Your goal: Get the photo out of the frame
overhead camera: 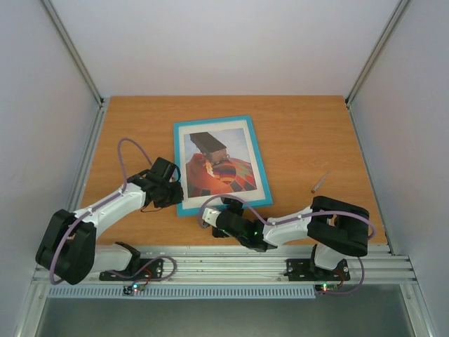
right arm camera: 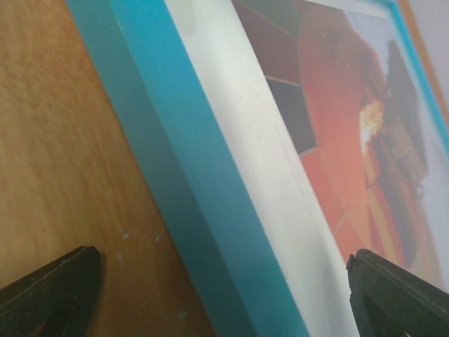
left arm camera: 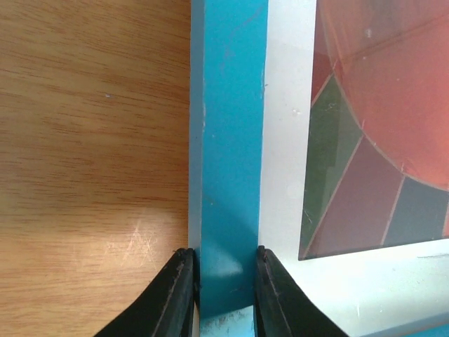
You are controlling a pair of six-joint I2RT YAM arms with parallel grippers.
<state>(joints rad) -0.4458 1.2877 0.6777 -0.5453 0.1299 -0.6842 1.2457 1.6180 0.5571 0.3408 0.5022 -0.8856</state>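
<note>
The turquoise frame (overhead camera: 212, 121) lies face up on the wooden table, with the balloon photo (overhead camera: 217, 165) behind a white border inside it. My left gripper (overhead camera: 170, 188) is shut on the frame's left rail near the front corner. In the left wrist view both fingers (left arm camera: 175, 295) press the sides of the blue rail (left arm camera: 228, 140), with the photo (left arm camera: 379, 140) to the right. My right gripper (overhead camera: 212, 223) hangs wide open at the frame's front edge. In the right wrist view it (right arm camera: 224, 288) straddles the rail (right arm camera: 182, 161) without touching it, and the photo (right arm camera: 337, 126) lies beyond.
A small thin stick-like object (overhead camera: 320, 182) lies on the table to the right of the frame. Pale enclosure walls with metal posts (overhead camera: 74, 49) stand on three sides. A metal rail (overhead camera: 231, 263) carrying both arm bases runs along the near edge.
</note>
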